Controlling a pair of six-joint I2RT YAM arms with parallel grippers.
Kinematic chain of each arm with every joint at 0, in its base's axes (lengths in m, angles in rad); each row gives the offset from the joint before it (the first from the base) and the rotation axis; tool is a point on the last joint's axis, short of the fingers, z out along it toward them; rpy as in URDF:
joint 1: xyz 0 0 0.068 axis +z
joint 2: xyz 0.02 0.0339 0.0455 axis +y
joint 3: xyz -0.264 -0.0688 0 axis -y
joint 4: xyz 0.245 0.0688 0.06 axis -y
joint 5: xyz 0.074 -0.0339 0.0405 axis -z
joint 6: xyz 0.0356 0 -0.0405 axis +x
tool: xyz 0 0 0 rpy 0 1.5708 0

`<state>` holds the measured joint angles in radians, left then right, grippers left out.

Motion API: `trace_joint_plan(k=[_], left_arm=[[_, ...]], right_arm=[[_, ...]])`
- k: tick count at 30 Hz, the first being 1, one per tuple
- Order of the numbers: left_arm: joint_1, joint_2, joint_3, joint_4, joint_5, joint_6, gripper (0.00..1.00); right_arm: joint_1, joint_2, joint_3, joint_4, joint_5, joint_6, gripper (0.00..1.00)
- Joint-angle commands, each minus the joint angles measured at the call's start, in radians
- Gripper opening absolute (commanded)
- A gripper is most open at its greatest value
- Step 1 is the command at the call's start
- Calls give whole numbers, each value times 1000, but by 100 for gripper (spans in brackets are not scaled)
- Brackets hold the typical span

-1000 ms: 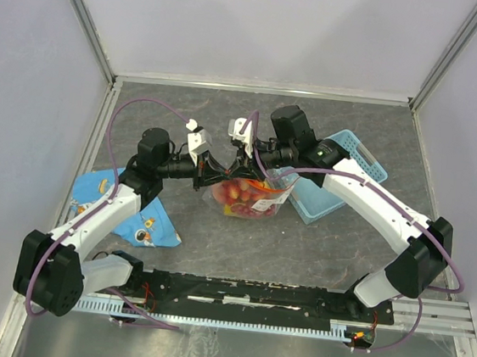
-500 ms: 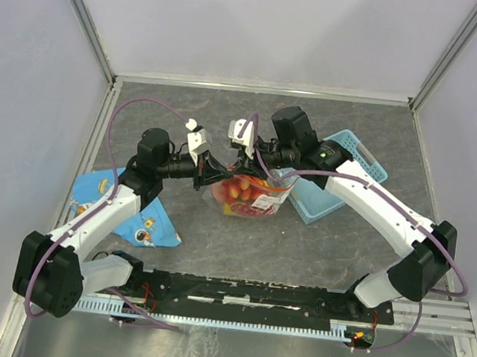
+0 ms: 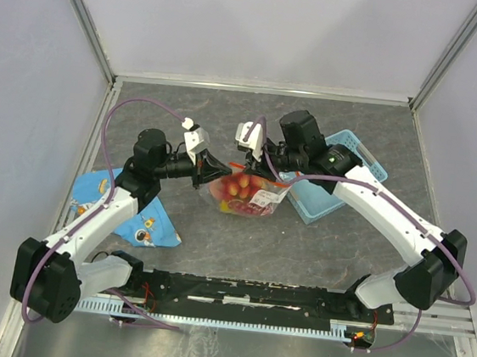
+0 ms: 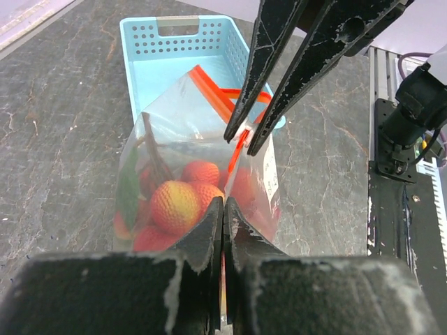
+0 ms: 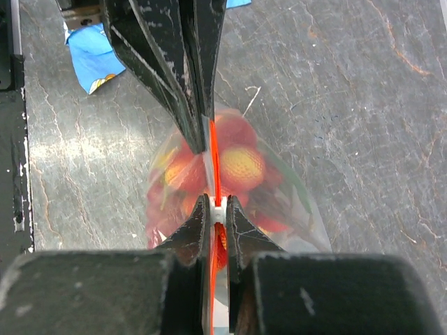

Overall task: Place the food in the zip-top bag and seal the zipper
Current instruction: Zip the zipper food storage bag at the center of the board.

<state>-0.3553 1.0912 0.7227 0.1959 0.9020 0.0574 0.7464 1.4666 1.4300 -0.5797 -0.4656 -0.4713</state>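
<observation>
The zip-top bag [image 3: 252, 199] hangs between both grippers over the table, with the food [image 4: 173, 206] inside: red strawberries and an orange-yellow peach [image 5: 241, 167]. My left gripper [image 4: 223, 203] is shut on one end of the bag's mouth. My right gripper [image 5: 218, 204] is shut on the zipper's white slider tab [image 5: 218, 212], a short way along the orange-red zipper [image 5: 214, 150] from the left fingers. In the top view the left gripper [image 3: 224, 171] and the right gripper [image 3: 255, 163] face each other across the bag's top.
A light-blue basket [image 3: 346, 168] stands just right of the bag, under the right arm. A blue patterned cloth [image 3: 144, 220] lies at the left beside the left arm. A black rail [image 3: 252, 295] runs along the near edge.
My right gripper has slid to the right along the zipper, away from the left gripper. The left gripper and the bag have stayed almost in place.
</observation>
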Motion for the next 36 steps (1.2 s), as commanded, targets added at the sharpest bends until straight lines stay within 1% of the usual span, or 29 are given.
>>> trace_joint_plan(k=[1, 11, 18, 31, 34, 36], left_arm=[[18, -36, 9, 53, -51, -4, 3], [23, -49, 13, 19, -150, 7, 3], [29, -62, 24, -33, -267, 24, 3], [41, -98, 21, -59, -478, 19, 3], [45, -103, 19, -62, -499, 16, 3], [45, -102, 20, -60, -472, 20, 3]], right_arm=[[-26, -68, -20, -23, 56, -12, 1], [-43, -128, -72, -23, 72, 11, 2], [-44, -160, -100, -25, 88, 33, 2], [-45, -209, -171, -25, 135, 85, 2], [-45, -217, -186, -21, 139, 94, 2], [-46, -218, -193, -13, 137, 100, 2]])
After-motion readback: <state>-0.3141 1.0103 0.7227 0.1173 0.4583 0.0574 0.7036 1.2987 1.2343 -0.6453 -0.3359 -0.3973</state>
